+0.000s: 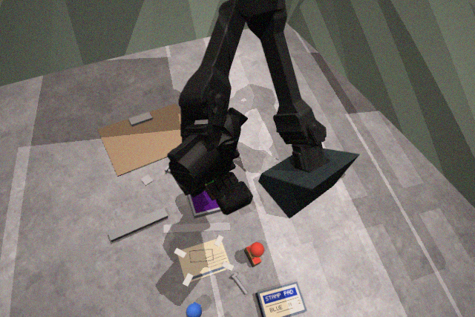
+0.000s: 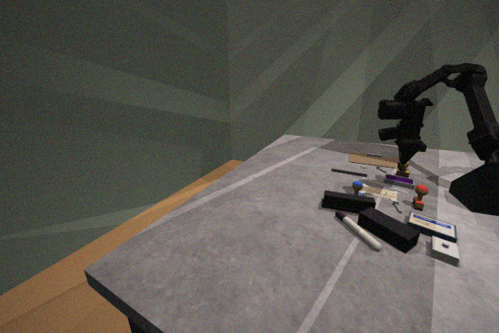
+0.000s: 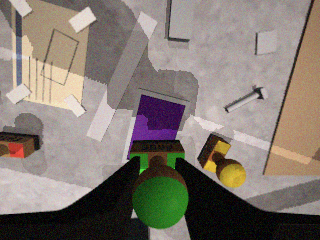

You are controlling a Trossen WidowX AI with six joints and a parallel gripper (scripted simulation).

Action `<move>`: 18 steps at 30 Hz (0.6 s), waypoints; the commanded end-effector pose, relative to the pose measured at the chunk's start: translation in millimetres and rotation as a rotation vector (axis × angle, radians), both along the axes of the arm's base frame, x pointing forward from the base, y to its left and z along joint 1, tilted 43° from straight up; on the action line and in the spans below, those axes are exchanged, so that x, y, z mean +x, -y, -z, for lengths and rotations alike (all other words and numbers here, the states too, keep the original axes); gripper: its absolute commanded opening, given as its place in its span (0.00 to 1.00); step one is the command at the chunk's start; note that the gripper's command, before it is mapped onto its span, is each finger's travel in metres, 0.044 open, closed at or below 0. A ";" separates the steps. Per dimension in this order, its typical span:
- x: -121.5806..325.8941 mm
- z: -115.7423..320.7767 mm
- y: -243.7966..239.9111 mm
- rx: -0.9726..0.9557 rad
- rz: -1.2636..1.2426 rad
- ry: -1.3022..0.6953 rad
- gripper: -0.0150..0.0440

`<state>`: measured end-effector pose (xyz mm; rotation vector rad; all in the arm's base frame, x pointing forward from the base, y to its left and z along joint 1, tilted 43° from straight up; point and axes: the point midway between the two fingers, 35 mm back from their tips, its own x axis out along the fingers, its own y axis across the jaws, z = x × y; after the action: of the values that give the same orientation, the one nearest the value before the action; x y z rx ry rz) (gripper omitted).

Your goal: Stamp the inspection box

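Note:
My gripper (image 3: 157,162) (image 2: 403,162) is shut on the green-knobbed stamp (image 3: 160,202), knob up. It holds the stamp over the near end of the open purple ink pad (image 3: 161,114) (image 1: 204,203) (image 2: 398,179); in the top view the arm mostly hides the stamp. The lettering on the stamp is too blurred to read, and its underside is hidden. The cream card (image 1: 186,265) (image 3: 37,25) (image 2: 376,192) lies taped at its corners, away from the gripper. Its outlined box (image 3: 66,35) shows no print.
A yellow-knobbed stamp (image 3: 232,173) stands close right of the gripper in the wrist view. A red-knobbed stamp (image 1: 257,249) (image 2: 421,191), a blue-knobbed stamp (image 1: 194,309) (image 2: 357,185), a closed blue stamp pad (image 1: 281,306), a bolt (image 1: 240,283) and black blocks (image 2: 387,229) lie around the card.

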<state>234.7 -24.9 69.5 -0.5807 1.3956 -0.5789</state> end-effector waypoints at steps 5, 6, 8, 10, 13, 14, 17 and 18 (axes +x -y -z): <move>-2.0 -11.0 -10.1 0.003 0.001 0.002 0.25; -2.1 -11.6 -10.6 0.003 0.001 0.002 0.25; -1.7 -11.7 -11.1 0.002 -0.003 -0.002 0.25; 1.9 -10.3 -14.0 -0.001 -0.036 -0.032 0.25; 10.1 -6.7 -20.8 -0.008 -0.111 -0.100 0.25; 12.8 -5.4 -23.1 -0.011 -0.136 -0.123 0.25; 20.8 -1.2 -30.1 -0.019 -0.212 -0.191 0.25; 23.4 0.3 -32.5 -0.021 -0.237 -0.214 0.25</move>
<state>248.9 -1.8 75.1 -0.7361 1.4575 -0.4403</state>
